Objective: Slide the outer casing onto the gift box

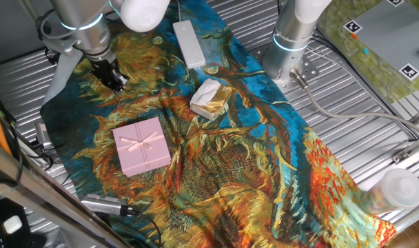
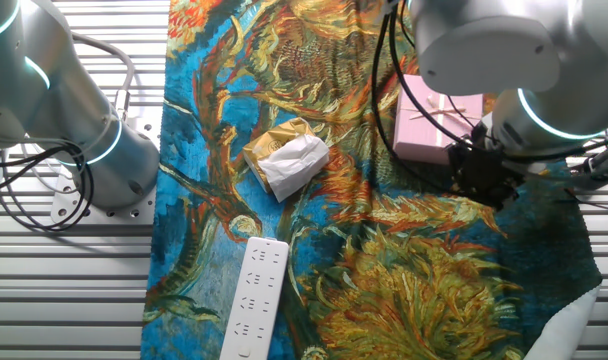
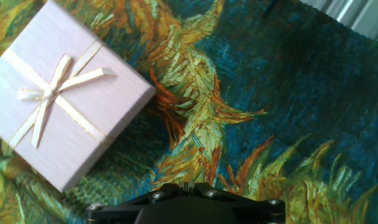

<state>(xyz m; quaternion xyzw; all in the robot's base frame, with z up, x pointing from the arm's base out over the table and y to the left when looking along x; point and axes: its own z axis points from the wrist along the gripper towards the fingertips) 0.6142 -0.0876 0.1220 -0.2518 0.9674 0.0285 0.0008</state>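
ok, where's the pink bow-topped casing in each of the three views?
One fixed view: outer casing left of centre, below the gripper.
Other fixed view: upper right, partly behind the arm.
Hand view: upper left.
Shared landmark: cream-and-gold lump; absent from hand view.

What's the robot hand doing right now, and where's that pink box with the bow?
Gripper above the cloth, holding nothing; jaw state unclear. Outer casing flat on the cloth, bow up, apart from the gripper. Nothing between them.

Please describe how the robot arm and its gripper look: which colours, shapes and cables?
The arm is made of rounded silver-grey segments with white covers and a glowing cyan ring at a joint. The gripper is a black, boxy block. Black cables run along the arm.
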